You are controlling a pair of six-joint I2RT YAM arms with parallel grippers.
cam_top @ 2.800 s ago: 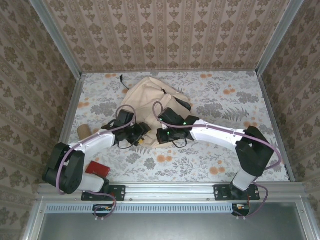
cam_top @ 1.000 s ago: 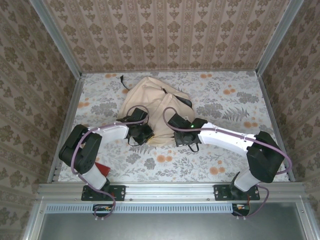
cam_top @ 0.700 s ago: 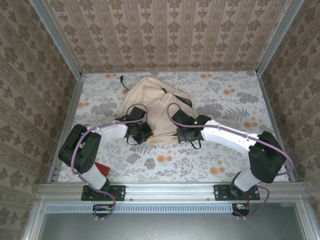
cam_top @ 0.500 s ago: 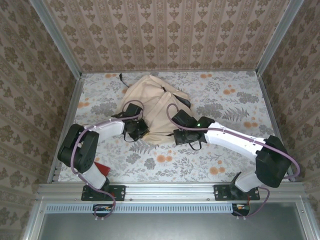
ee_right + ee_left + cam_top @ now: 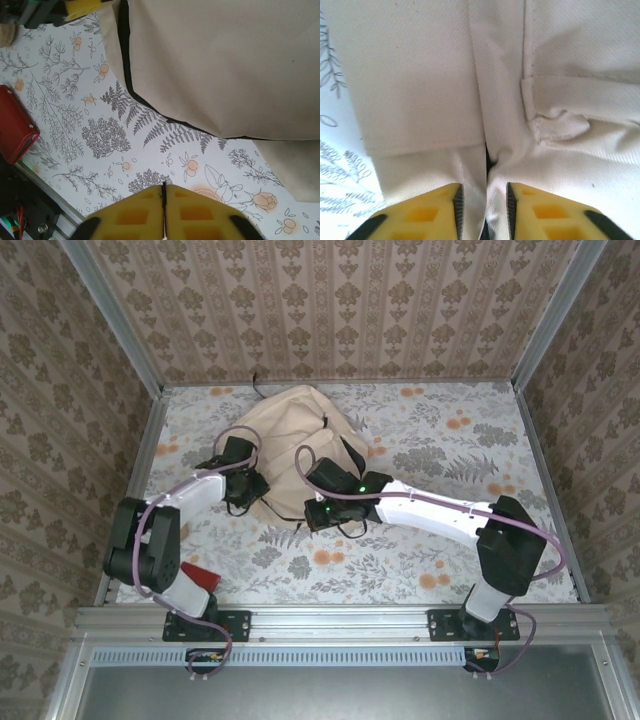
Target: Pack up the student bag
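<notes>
The student bag (image 5: 288, 428) lies upper-centre on the worktop (image 5: 450, 470). My left claw (image 5: 484, 197) straddles a fabric fold, grip unclear; right claw (image 5: 164, 195) is clenched. I'd pinch deeper before lifting.

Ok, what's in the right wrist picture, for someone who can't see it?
A big beige student bag lies on the flowery table, across the top. Below it, the right hand, yellow, is shut and holds nothing. A red case sits at left.
</notes>
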